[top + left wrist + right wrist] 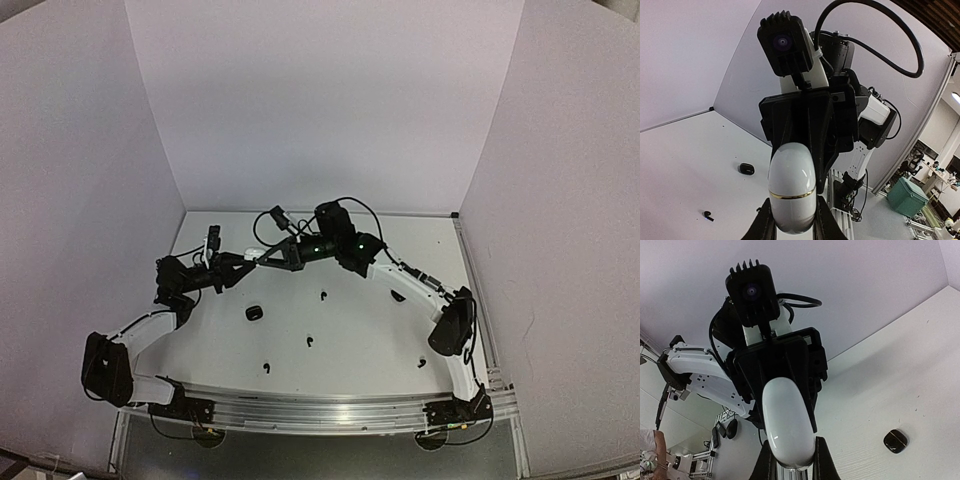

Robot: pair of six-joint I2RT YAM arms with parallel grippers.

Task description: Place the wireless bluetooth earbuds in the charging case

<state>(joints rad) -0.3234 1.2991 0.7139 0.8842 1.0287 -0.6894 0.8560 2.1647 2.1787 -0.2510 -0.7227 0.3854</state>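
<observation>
Left wrist: left gripper [792, 227] pinching the white charging case [791, 185] mid-air, right gripper [788, 462] clamped on its other end. Lid looks closed, gold seam unbroken. Top view: several black earbuds [308, 342] lie loose on the table [360, 335], well apart from the held case; black cases sit near them. White buds — can't spot them. Nothing inserted yet — I'd say the lid needs opening first.

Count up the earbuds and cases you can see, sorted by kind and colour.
Black earbuds: 4
Black cases: 2
White case: 1
Total: 7
</observation>
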